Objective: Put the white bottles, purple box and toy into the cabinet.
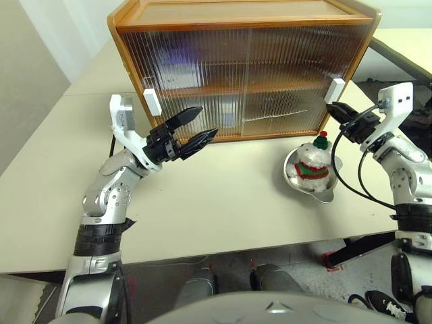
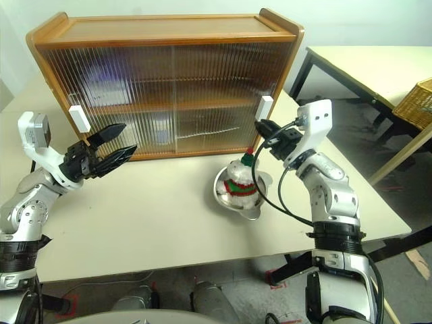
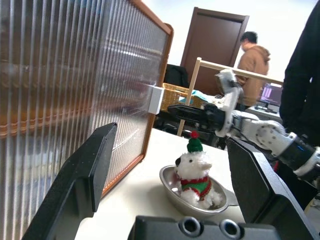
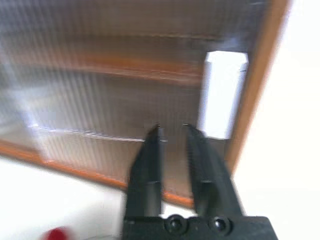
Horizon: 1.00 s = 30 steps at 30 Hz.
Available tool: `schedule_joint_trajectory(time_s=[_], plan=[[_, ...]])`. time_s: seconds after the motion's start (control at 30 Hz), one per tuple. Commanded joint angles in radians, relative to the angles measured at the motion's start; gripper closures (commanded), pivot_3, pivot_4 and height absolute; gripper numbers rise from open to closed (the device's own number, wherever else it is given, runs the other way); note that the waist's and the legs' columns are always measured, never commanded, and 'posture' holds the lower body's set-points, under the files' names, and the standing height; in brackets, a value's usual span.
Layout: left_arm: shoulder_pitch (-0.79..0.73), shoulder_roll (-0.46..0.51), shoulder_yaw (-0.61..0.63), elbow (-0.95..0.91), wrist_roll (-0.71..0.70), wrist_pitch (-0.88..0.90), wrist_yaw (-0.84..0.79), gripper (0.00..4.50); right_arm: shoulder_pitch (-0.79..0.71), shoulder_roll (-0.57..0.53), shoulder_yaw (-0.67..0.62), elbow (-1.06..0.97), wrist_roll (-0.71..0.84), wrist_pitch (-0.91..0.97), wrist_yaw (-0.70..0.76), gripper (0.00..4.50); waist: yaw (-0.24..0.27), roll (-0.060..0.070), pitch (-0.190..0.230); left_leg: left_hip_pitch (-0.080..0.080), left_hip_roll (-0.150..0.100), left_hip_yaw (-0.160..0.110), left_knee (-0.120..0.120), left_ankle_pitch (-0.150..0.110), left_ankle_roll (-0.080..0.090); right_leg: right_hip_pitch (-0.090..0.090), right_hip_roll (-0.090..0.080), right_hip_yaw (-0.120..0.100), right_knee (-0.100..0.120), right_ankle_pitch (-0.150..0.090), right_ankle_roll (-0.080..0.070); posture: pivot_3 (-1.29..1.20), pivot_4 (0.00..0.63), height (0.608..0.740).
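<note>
Here left wrist view alone: person (image 3: 254,57) behind toy (image 3: 196,172).

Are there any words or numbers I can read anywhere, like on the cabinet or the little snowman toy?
None can be read.
The cabinet: plain wood, ribbed doors, blank white handles; shapes behind the doors are too blurred to read.
The toy in the steel bowl: stripes only, no letters.
The screen far behind the person: too small and blurred.
</note>
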<state>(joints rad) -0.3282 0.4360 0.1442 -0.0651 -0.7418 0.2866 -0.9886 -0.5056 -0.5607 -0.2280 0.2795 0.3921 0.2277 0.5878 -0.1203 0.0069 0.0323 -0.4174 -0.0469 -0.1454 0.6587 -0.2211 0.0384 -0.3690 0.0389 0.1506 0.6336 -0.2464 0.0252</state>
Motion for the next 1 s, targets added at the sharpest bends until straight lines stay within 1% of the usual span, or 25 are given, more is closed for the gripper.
schedule_joint_trajectory(time_s=[0.03,0.23,0.37,0.5,0.57,0.63,0.73,0.83,1.0], plan=[[0.018,-0.011,0.006,-0.021,0.002,-0.001,0.007,0.0,-0.069,-0.016,-0.016,0.098,-0.054,-0.041,-0.049,4.45,0.0,0.0,0.0,0.0,0.0,0.0,0.0,0.0,0.0,0.0,0.0,0.0,0.0,0.0,0.0,-0.18,0.022,0.74],[0.025,-0.028,0.013,-0.031,0.005,-0.011,0.024,0.0,-0.161,-0.025,-0.006,0.172,-0.096,-0.03,-0.096,4.45,0.003,0.002,-0.001,0.0,0.001,0.0,-0.001,0.0,0.0,-0.001,0.0,0.0,0.0,0.0,0.001,-0.17,0.023,0.74],[0.027,-0.03,0.013,-0.033,0.005,-0.016,0.029,0.0,-0.187,-0.027,0.012,0.182,-0.132,-0.021,-0.118,4.45,0.005,0.003,-0.001,0.0,0.001,0.0,-0.001,0.0,0.0,-0.001,0.0,0.0,0.0,0.002,0.003,-0.17,0.023,0.74],[0.029,-0.032,0.013,-0.034,0.005,-0.021,0.033,0.0,-0.205,-0.013,0.013,0.18,-0.133,0.006,-0.118,4.45,0.004,0.003,-0.001,0.0,0.001,0.0,-0.001,0.0,0.0,-0.001,0.0,0.0,0.0,0.002,0.003,-0.16,0.024,0.74],[0.031,-0.032,0.014,-0.036,0.005,-0.023,0.034,0.0,-0.208,-0.001,0.016,0.159,-0.122,0.037,-0.114,4.45,0.004,0.003,-0.001,0.0,0.001,0.0,-0.001,0.0,0.0,-0.001,0.0,0.0,0.0,0.002,0.002,-0.16,0.024,0.74],[0.031,-0.032,0.014,-0.036,0.006,-0.024,0.035,0.0,-0.209,0.01,0.016,0.137,-0.108,0.068,-0.107,4.45,0.004,0.003,-0.001,0.0,0.001,0.0,-0.001,0.0,0.0,-0.002,0.0,0.0,0.0,0.0,-0.002,-0.16,0.024,0.74],[0.033,-0.031,0.014,-0.037,0.006,-0.027,0.035,0.0,-0.209,0.029,0.016,0.095,-0.092,0.12,-0.106,4.45,0.004,0.004,-0.002,0.0,0.001,0.0,-0.001,0.0,0.0,-0.002,0.0,0.001,0.0,0.0,-0.002,-0.15,0.024,0.74],[0.034,-0.031,0.013,-0.041,0.008,-0.029,0.039,0.0,-0.233,0.082,0.042,0.038,-0.056,0.213,-0.09,4.45,0.003,0.004,-0.002,0.0,0.001,0.0,-0.001,0.0,0.0,-0.002,0.0,0.001,0.0,0.0,-0.002,-0.14,0.027,0.74],[0.039,-0.029,0.014,-0.052,0.011,-0.029,0.045,0.0,-0.258,0.136,0.077,0.024,-0.051,0.262,-0.058,4.45,0.011,0.004,-0.002,-0.001,0.001,0.0,-0.002,0.0,0.0,-0.003,0.001,0.0,0.0,-0.001,-0.004,-0.12,0.027,0.74]])
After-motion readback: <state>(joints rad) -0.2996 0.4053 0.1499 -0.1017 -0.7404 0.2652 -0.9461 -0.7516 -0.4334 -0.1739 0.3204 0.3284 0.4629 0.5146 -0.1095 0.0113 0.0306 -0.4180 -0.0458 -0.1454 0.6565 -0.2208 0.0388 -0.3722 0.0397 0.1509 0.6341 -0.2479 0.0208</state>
